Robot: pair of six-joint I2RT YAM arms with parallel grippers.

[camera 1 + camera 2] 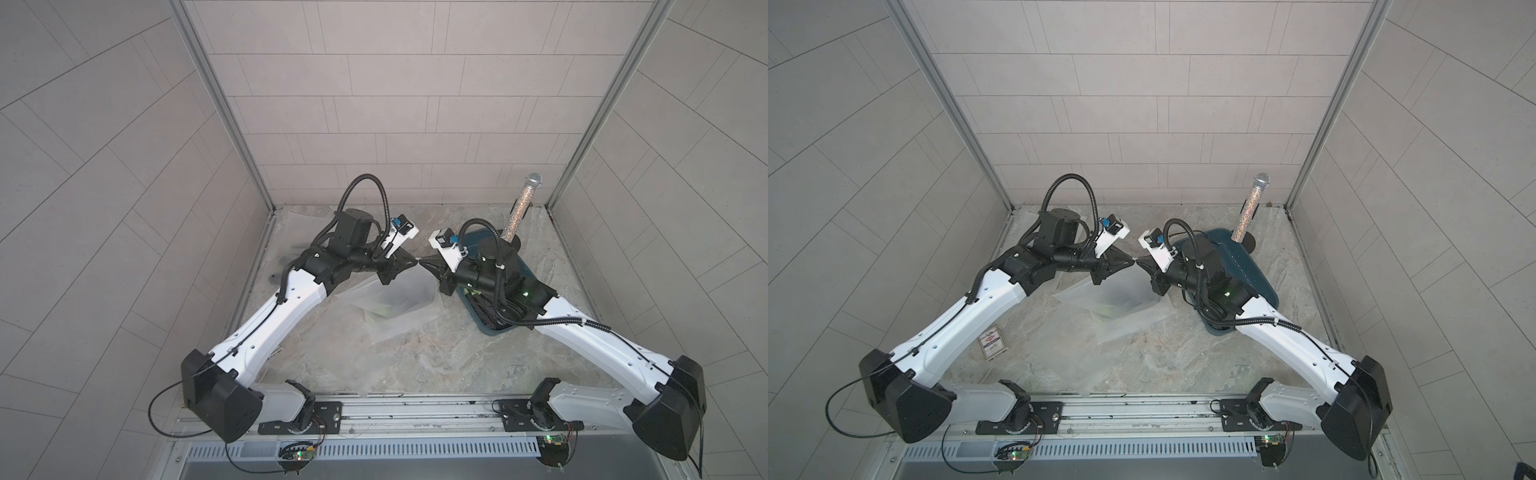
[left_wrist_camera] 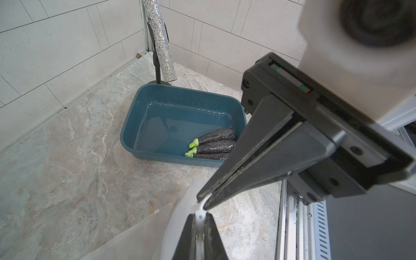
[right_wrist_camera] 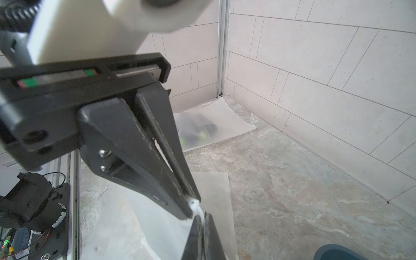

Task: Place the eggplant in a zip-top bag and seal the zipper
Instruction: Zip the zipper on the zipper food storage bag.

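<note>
Although a dark eggplant with a green cap (image 1: 376, 316) already seems to lie inside the translucent plastic zip-top bag (image 1: 399, 297) at the middle of the tabletop, we judge the sealing unfinished. The left gripper (image 2: 200, 215) and right gripper (image 2: 204, 198), tips almost touching, are both clenched on its white zipper strip (image 3: 195, 204), and we cannot tell how much is pressed closed. We find no readable writing: the small red-and-white printed card (image 1: 992, 343) near the tabletop's left edge is too small to make out.
</note>
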